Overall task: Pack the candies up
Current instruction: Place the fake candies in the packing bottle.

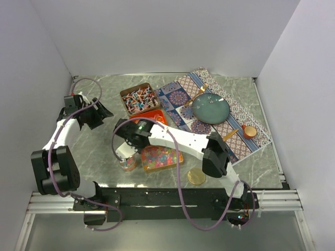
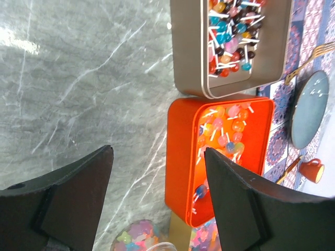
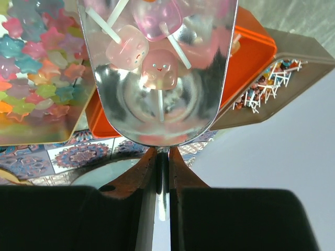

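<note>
At the table (image 1: 94,151) centre, the right gripper (image 3: 163,162) pinched a scoop (image 3: 157,117) of pink candies (image 3: 157,70). Toward its left edge, the left gripper (image 2: 157,157) gaped empty.

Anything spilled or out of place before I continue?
No spill visible: the candies lie inside their tins, and the scoop holds its lollipops. Only the gold lid and a small jar of star candies sit alone on the table.

No readable text, label, brand, number or sign on the candies (image 2: 225,125) or tins (image 2: 180,157)
</note>
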Tool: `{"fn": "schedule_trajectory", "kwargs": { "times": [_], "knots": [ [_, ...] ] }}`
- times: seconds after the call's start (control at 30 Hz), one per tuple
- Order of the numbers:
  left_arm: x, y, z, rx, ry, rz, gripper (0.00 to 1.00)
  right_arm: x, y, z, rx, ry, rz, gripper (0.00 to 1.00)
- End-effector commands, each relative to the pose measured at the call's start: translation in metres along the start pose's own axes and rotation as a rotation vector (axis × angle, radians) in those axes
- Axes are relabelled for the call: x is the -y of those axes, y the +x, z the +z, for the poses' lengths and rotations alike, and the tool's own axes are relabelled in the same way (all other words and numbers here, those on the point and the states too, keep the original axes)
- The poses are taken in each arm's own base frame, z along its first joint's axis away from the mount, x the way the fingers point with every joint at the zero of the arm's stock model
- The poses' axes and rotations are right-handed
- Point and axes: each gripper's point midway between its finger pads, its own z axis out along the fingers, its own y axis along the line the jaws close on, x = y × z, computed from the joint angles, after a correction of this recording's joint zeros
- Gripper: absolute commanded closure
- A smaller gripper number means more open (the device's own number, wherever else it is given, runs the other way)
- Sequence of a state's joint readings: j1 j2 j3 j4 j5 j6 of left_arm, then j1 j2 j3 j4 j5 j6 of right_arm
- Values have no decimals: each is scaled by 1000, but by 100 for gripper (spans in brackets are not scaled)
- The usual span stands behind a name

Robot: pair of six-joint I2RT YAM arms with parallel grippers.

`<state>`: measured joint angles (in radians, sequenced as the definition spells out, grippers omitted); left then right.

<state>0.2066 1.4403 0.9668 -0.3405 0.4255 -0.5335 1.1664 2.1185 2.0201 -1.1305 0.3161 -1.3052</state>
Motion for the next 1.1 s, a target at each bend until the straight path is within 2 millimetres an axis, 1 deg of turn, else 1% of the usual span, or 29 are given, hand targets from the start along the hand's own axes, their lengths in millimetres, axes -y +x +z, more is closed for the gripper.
{"fn": "schedule_trajectory", "kwargs": {
  "times": [0.0,0.1,0.27,0.37,0.57,0.67,0.9,1.0,1.03,1.07],
  "knots": [
    [16,-23,-17,94,56,27,23,6,4,-3,-95,34,-41,100],
    [18,-26,-20,109,72,22,23,10,3,-4,-123,61,-86,100],
    [20,-31,-27,131,77,20,22,9,0,-6,-190,71,-160,100],
    [22,-33,-31,143,84,23,22,10,-5,-11,-197,81,-190,100],
    [28,-35,-41,170,102,27,21,16,-2,-13,-276,101,-229,100],
    [32,-37,-46,186,111,33,21,16,-1,-15,-318,103,-245,100],
    [36,-35,-53,201,127,53,19,17,-1,-22,-328,115,-250,100],
    [36,-28,-52,190,148,66,19,24,-2,-29,-300,131,-208,100],
    [35,-26,-51,186,151,74,19,31,3,-37,-284,143,-175,100],
    [36,-23,-51,178,160,77,19,33,1,-38,-248,143,-146,100]
  ]
}}
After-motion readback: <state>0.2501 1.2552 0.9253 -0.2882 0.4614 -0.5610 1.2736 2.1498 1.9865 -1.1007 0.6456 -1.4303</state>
